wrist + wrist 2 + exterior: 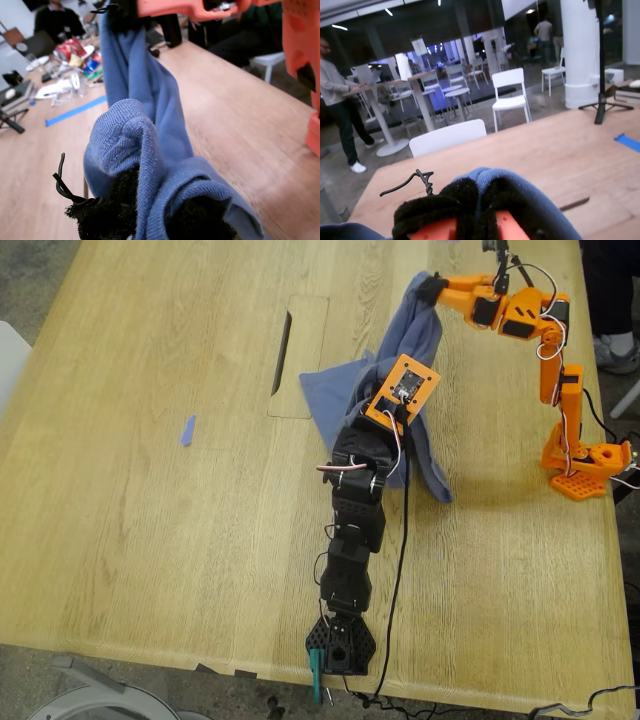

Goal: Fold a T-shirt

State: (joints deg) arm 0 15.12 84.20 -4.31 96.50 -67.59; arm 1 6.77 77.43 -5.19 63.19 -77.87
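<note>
Exterior view shows the T-shirt [400, 370] hanging in a loose, twisted band between two arms, most of it lifted off the surface [150, 440], with one corner trailing flat near the slot in the middle of the wood. No tidy fold is visible — I judge the folding barely begun, with the cloth needing to be laid flat before any halves can be brought over.

My first pincer [150, 215] is the black one; the first wrist view has ribbed blue hem bunched between its padded jaws, so it is pinching the T-shirt, and the orange arm shows beyond it along the stretched cloth. That black arm reaches up from the near edge of the surface in the exterior view, extended almost straight.

My second pincer [475, 210], on the orange arm, is pressed onto a blue fold too — cloth bulges over its black pads. That arm stands at the exterior view's right, elbow bent, reaching toward the far edge, where it holds the shirt's upper end [430, 288].
</note>
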